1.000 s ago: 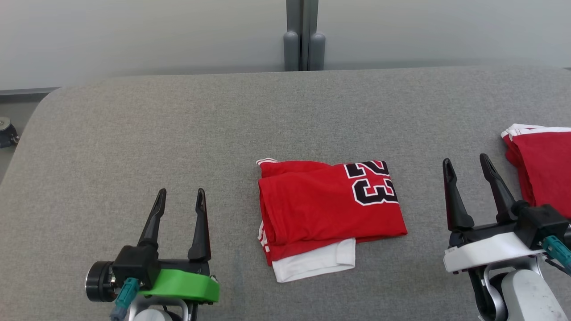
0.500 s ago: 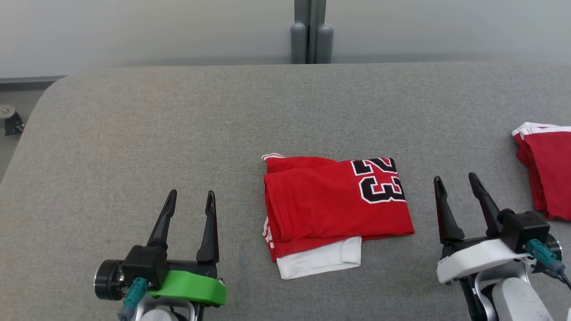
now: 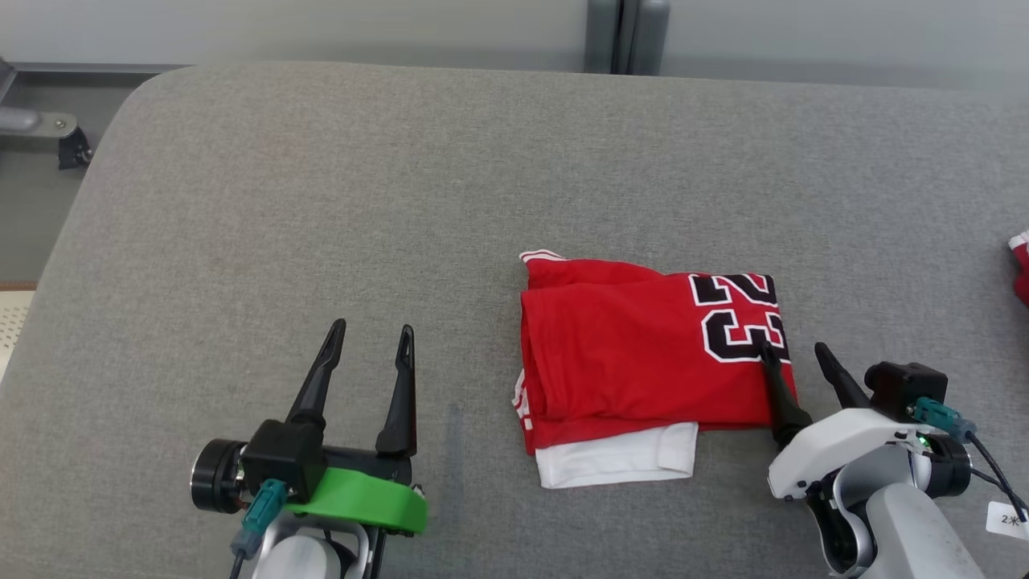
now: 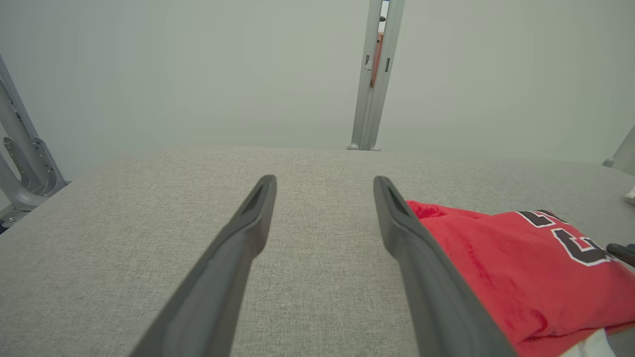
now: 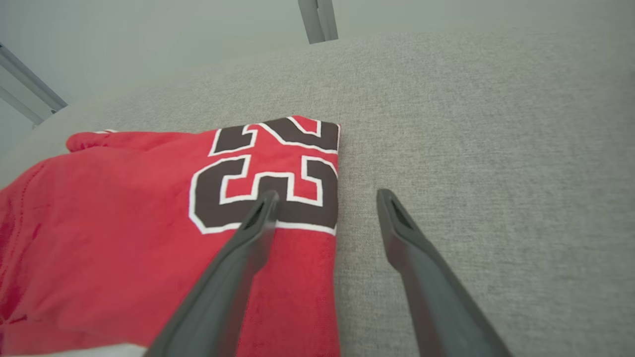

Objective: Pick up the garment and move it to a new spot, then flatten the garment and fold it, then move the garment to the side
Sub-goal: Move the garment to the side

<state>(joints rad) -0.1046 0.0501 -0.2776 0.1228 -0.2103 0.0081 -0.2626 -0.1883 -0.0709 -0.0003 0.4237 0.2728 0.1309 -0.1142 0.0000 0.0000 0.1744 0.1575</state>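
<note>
Right now both pairs of fingers are spread wide and hold nothing. The left fingers (image 3: 399,386) hover over bare counter (image 3: 321,201), well to the left of the folded red jersey (image 3: 627,354). The right fingers (image 3: 778,394) straddle the jersey's right edge, one finger over the black "23" print and the other over grey counter just beside it. Can't tell if the tip touches the cloth.

Jersey lies mid-counter, nearer the front edge. It is a soft knit folded into a rough rectangle, with white-outlined numerals at the right end, thin white trim at the far left corner and a white layer sticking out along the near edge. The counter is grey woven fabric, matte, with rounded corners. The fingers are long, dark, tapered and slightly glossy. A green bracket (image 3: 362,498) sits on the left wrist.

Head view also catches a scrap of a second red garment (image 3: 1021,265) at the far right edge and a paper tag (image 3: 1006,519) by the right arm. Left wrist view shows the left fingers (image 4: 233,253) framing empty counter (image 4: 322,223), the jersey (image 4: 496,258) off to the right and a grey post (image 4: 372,74) behind. Right wrist view gives the numerals close up, with one of the right fingers (image 5: 409,258) over counter (image 5: 471,124) and the jersey (image 5: 124,208) under the other.
</note>
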